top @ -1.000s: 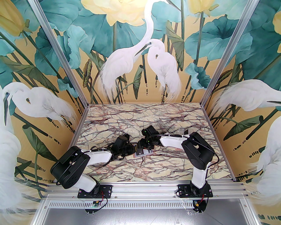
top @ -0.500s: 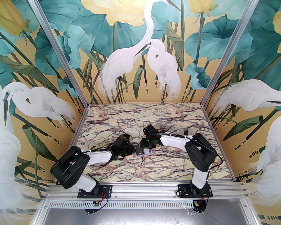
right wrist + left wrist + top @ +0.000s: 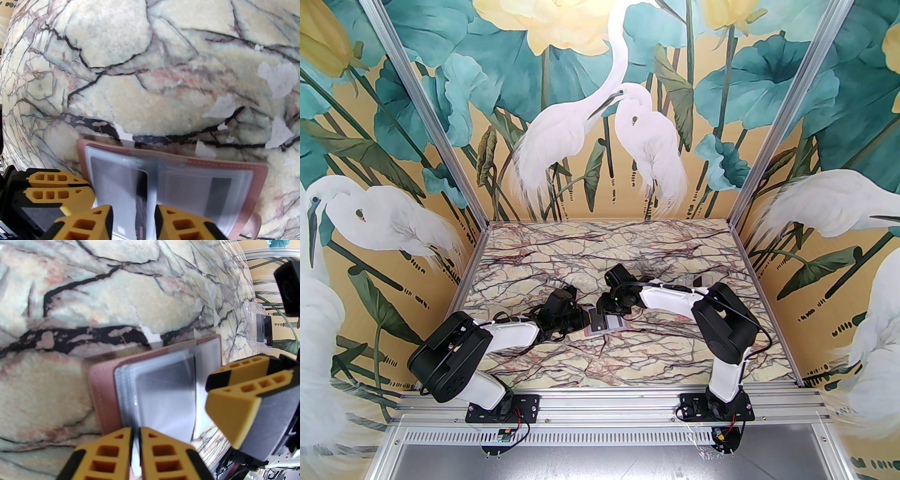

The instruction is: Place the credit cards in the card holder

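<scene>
The pink card holder (image 3: 613, 326) lies open on the marble table, clear sleeves up. My left gripper (image 3: 583, 320) is at its left edge; in the left wrist view the left gripper (image 3: 136, 431) is shut on a clear sleeve of the card holder (image 3: 100, 390). My right gripper (image 3: 133, 209) hangs over the fold of the card holder (image 3: 257, 174), jaws apart, with a dark credit card (image 3: 141, 187) showing between them, partly under a clear sleeve. I cannot tell if the fingers touch it. A darker card shape (image 3: 220, 196) shows behind the right sleeve.
A clear box of dark cards (image 3: 260, 330) stands at the right, behind the right arm (image 3: 675, 300). White scraps of peeled surface (image 3: 277, 78) dot the marble beyond the holder. The two grippers are almost touching over the holder.
The right wrist shifted slightly right, then back left over the holder. The left arm and the holder stayed put.
</scene>
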